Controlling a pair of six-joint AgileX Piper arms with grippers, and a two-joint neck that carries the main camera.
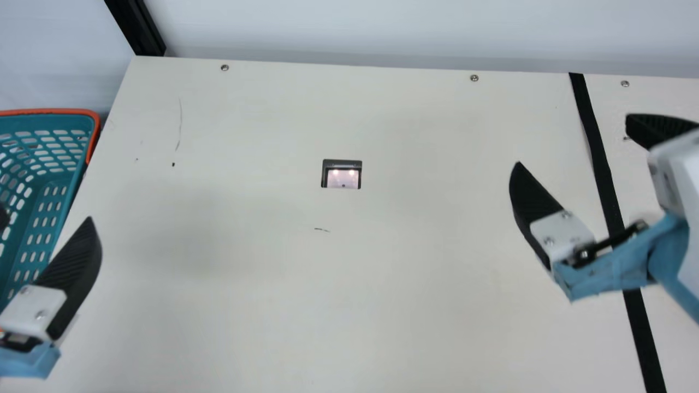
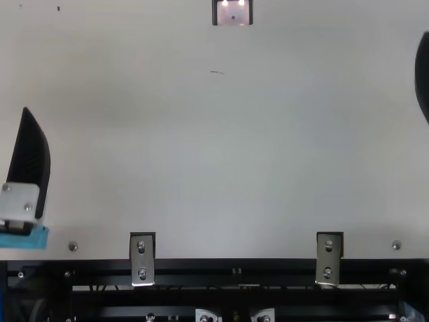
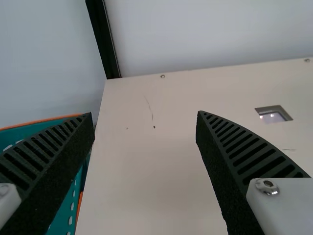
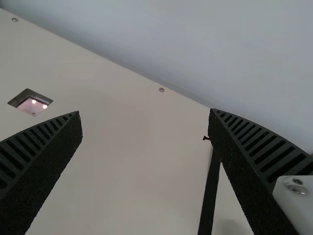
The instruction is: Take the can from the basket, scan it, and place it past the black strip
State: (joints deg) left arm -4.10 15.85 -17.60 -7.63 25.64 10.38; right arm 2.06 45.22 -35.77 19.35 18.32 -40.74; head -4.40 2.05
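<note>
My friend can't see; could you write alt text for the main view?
A robot's left arm and right arm, jaws open, above a cream table. Between them, a small lit window; teal basket at far left, black strip on the right.

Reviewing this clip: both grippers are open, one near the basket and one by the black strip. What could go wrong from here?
The left gripper appears partly beside the basket, so descending directly might knock a finger against its rim.

The right gripper hangs around the black strip; it might obstruct the left arm if that arm delivers the can.
</note>
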